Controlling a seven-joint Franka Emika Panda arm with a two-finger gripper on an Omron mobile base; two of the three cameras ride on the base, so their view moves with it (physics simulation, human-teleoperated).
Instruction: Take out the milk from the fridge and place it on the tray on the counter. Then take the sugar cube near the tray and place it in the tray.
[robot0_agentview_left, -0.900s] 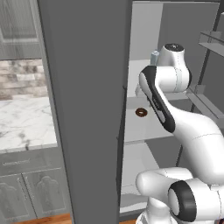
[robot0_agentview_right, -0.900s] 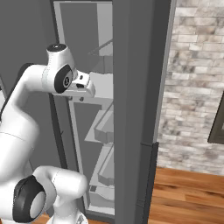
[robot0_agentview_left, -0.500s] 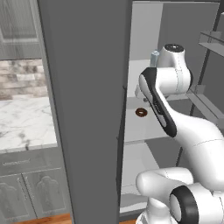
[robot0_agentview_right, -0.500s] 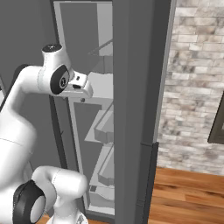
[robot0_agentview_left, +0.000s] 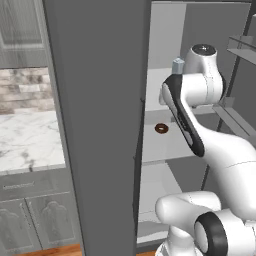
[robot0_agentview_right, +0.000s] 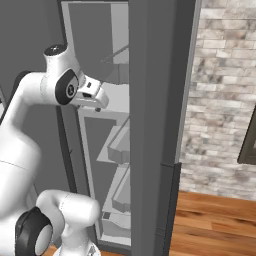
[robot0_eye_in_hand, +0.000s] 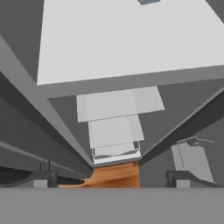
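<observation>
With its jaws spread wide and empty, the gripper (robot0_eye_in_hand: 111, 178) should reach forward, level, to straddle the small grey blue-topped milk carton (robot0_agentview_left: 178, 65) standing ahead on the pale fridge shelf (robot0_eye_in_hand: 127, 39).

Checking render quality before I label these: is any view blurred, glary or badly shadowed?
Left base view: sharp, flat even light, no glare; the doughnut on the fridge shelf reads clearly. Right base view: crisp, with the fridge interior dimmer than the brick wall. Hand view: softer and steeply foreshortened down the shelves.
</observation>
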